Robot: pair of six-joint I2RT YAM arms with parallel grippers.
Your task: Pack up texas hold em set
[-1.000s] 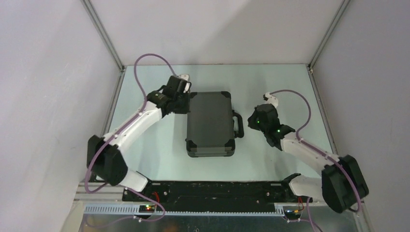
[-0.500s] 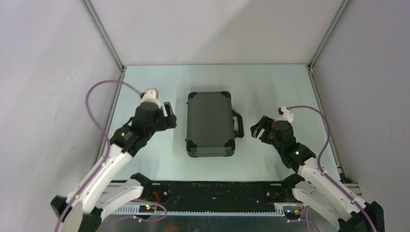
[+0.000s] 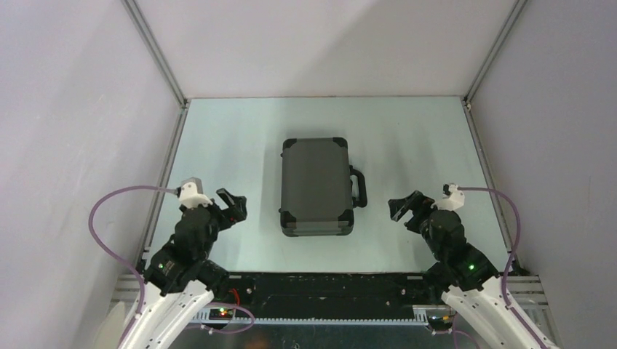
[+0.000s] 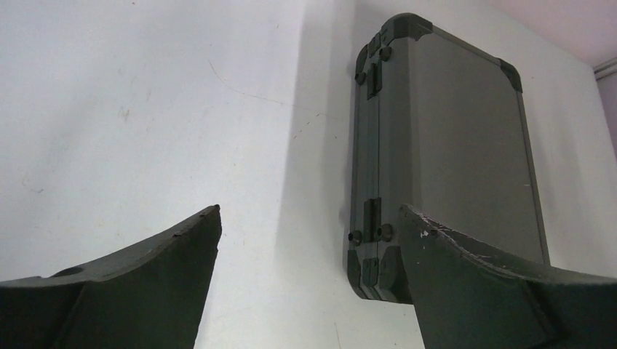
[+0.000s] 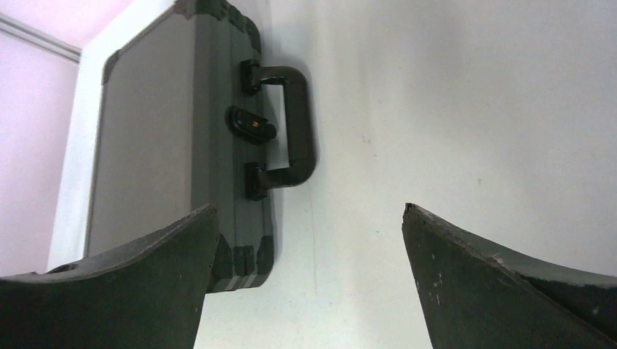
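**Closed poker case on the bench, both tools open and apart from it**

Overhead view. The black hard case point(image 3: 317, 186) lies flat and shut at the centre of the frame, its long axis running from top to bottom of the picture. Its handle point(image 3: 359, 187) projects from the edge toward the right of the frame. No chips, cards, dice or buttons are visible on the bench point(image 3: 233, 138), so the set is judged to be inside and packing all but complete.

The left tool point(image 3: 231, 204), at lower left, and the right tool point(image 3: 404, 206), at lower right, each have their jaws spread wide. Each holds nothing and stands well apart from the case.

Right wrist view. The looped handle and a small central latch point(image 5: 251, 125) show on the case edge at upper left. Whether the latch has caught cannot be told.

Left wrist view. Two hinges point(image 4: 372, 218) sit on the opposite edge, with moulded corner caps point(image 4: 407, 27) at the shell corners.

Handling, as a judgement: the shell is stiff and will not deform under a pinch. Loaded with chips, it is probably heavy for its size. The broad lid panel looks smooth and offers little purchase. The handle is the natural hold. Alternatively, the two tools may press on opposite long edges. Tilting risks shifting the contents if the latch is loose.
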